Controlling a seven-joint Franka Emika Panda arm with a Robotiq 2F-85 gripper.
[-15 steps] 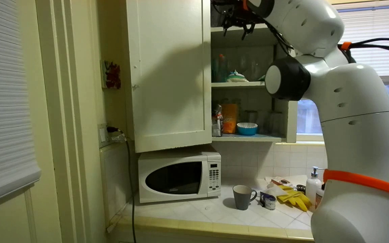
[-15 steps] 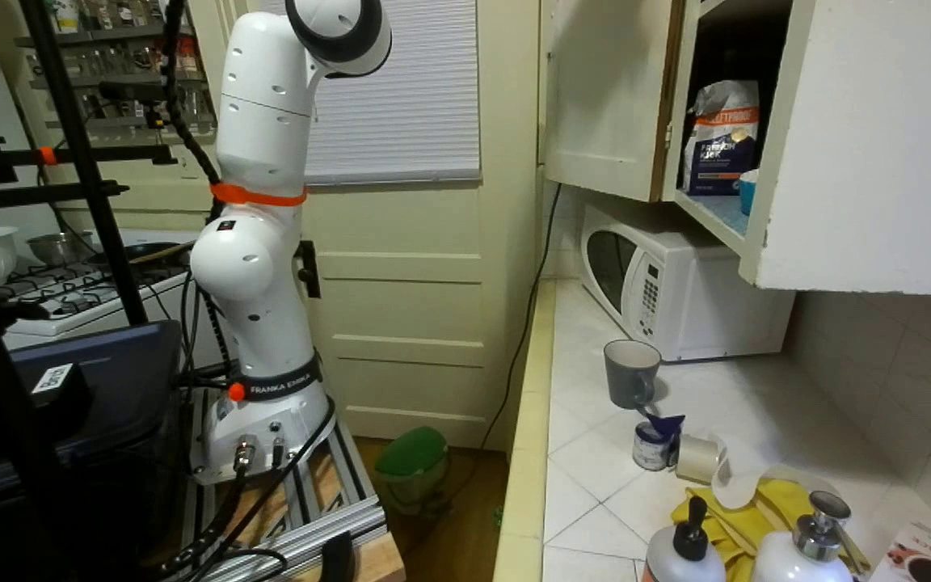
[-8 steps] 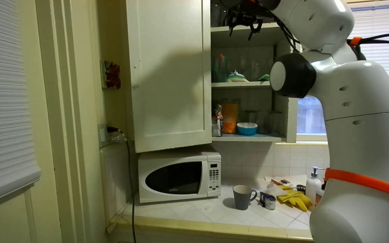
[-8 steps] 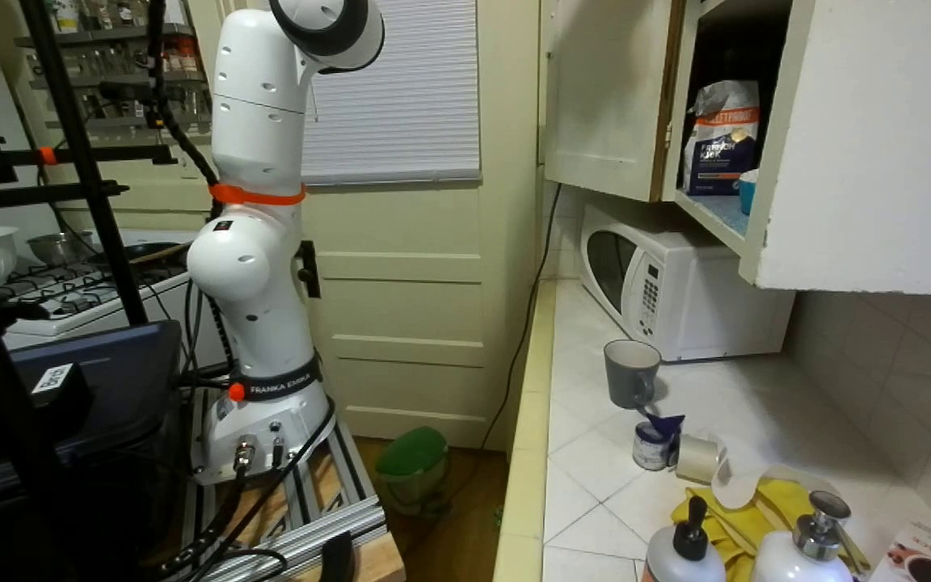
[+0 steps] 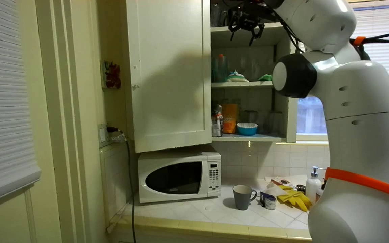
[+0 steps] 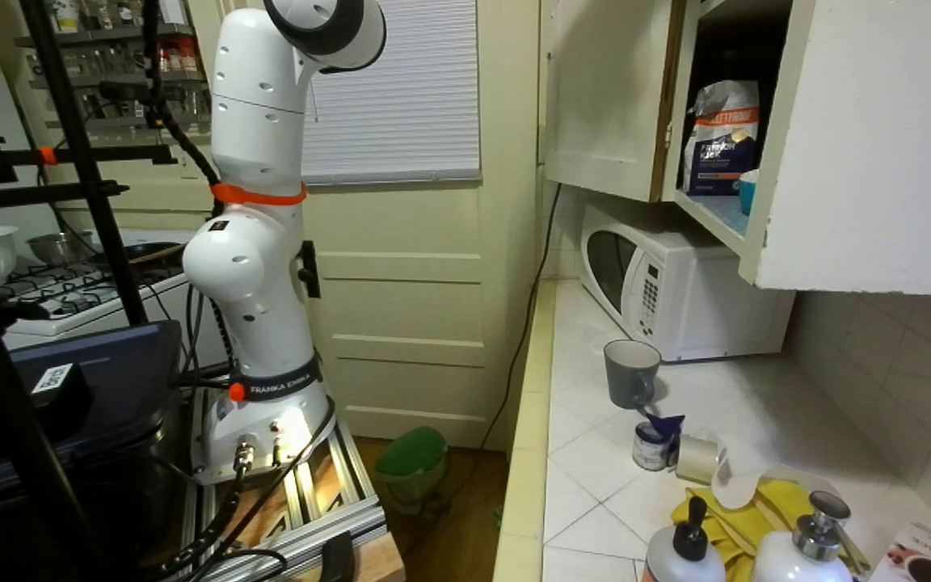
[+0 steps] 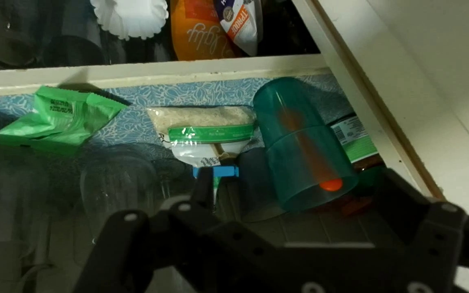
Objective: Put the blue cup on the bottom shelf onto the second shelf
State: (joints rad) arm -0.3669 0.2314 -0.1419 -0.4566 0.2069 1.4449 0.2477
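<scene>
The blue cup, low and bowl-like with white fluted paper in its top, stands on the bottom shelf. Part of it shows at the cupboard edge in an exterior view. In the wrist view only its white fluted paper shows at the top edge. The second shelf is one tier above; its front edge crosses the wrist view. My gripper is open and empty, high in front of the upper cupboard, well above the cup. Its spread fingers also show in the wrist view.
The second shelf bears a teal tumbler, a grain bag, a green packet and clear glasses. An orange bag and a coffee bag stand near the cup. The cupboard door hangs open at left, above the microwave.
My gripper has moved right and slightly down in an exterior view, with the arm shifting right too. A bright light patch now falls on the robot's base. The cup has not moved.
</scene>
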